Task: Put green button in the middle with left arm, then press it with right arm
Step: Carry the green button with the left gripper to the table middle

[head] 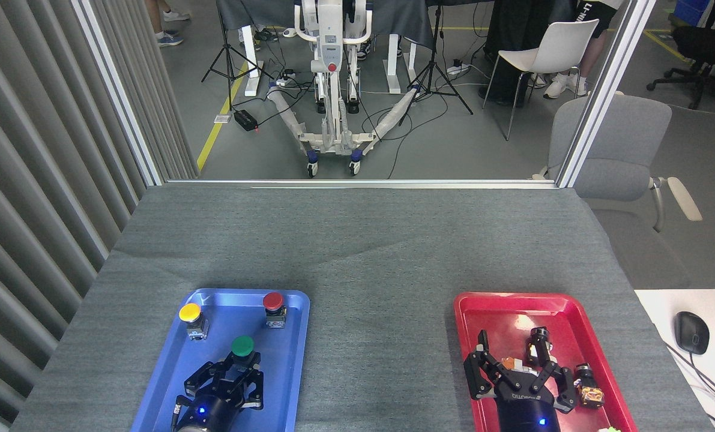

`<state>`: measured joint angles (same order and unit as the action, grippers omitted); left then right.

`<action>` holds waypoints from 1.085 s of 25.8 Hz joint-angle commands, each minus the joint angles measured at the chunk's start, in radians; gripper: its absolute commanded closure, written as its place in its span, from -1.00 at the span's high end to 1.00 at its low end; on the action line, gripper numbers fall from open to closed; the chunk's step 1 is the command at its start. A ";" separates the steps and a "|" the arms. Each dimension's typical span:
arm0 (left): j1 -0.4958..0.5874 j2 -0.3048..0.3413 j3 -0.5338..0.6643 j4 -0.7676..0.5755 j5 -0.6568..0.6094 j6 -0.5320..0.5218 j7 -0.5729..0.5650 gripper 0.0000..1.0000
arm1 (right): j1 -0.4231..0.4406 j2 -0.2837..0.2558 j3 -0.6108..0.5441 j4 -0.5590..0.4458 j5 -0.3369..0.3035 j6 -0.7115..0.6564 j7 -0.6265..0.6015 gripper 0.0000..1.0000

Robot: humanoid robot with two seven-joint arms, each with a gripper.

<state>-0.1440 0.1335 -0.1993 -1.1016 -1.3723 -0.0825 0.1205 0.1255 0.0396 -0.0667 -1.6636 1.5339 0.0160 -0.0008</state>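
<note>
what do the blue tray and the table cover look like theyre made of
Blue tray: probably moulded plastic, smooth and slightly glossy, judging by the light glare near its far rim. Table cover: seemingly woven fabric, matte dark grey, with a visible weave texture and a soft crease.
</note>
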 commanded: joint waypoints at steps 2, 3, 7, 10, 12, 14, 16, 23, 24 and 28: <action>0.003 0.012 0.000 -0.021 -0.007 -0.102 0.005 -1.00 | -0.001 -0.004 0.039 0.002 0.002 0.030 0.001 1.00; 0.004 0.017 0.001 -0.035 -0.007 -0.129 0.008 -1.00 | 0.000 -0.004 0.039 0.002 0.002 0.019 0.001 1.00; 0.017 0.021 0.000 -0.178 0.002 -0.163 0.036 -1.00 | 0.008 -0.004 0.038 -0.002 -0.001 -0.045 0.001 1.00; 0.003 0.005 -0.034 -0.228 0.002 -0.206 0.031 -1.00 | 0.010 -0.004 0.033 -0.004 -0.003 -0.082 0.001 1.00; -0.045 -0.028 -0.121 -0.222 -0.004 -0.210 0.024 -1.00 | 0.014 -0.004 0.033 -0.004 -0.003 -0.084 0.001 1.00; -0.088 -0.066 -0.189 -0.172 -0.014 -0.214 0.022 -1.00 | 0.014 -0.006 0.033 -0.004 -0.003 -0.090 -0.001 1.00; -0.151 -0.118 -0.238 -0.073 -0.017 -0.221 0.021 -1.00 | 0.016 -0.006 0.030 -0.004 -0.004 -0.111 -0.002 1.00; -0.284 -0.235 -0.325 0.213 -0.057 -0.198 0.025 -1.00 | 0.023 -0.015 0.008 -0.005 -0.008 -0.139 -0.002 1.00; -0.284 -0.242 -0.325 0.230 -0.060 -0.197 0.028 -1.00 | 0.023 -0.015 0.008 -0.005 -0.008 -0.139 -0.002 1.00; -0.284 -0.256 -0.331 0.298 -0.060 -0.121 0.031 -1.00 | 0.023 -0.014 0.008 -0.005 -0.008 -0.139 -0.002 1.00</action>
<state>-0.4233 -0.1083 -0.5232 -0.8567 -1.4290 -0.2488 0.1471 0.1486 0.0257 -0.0573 -1.6690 1.5266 -0.1216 -0.0031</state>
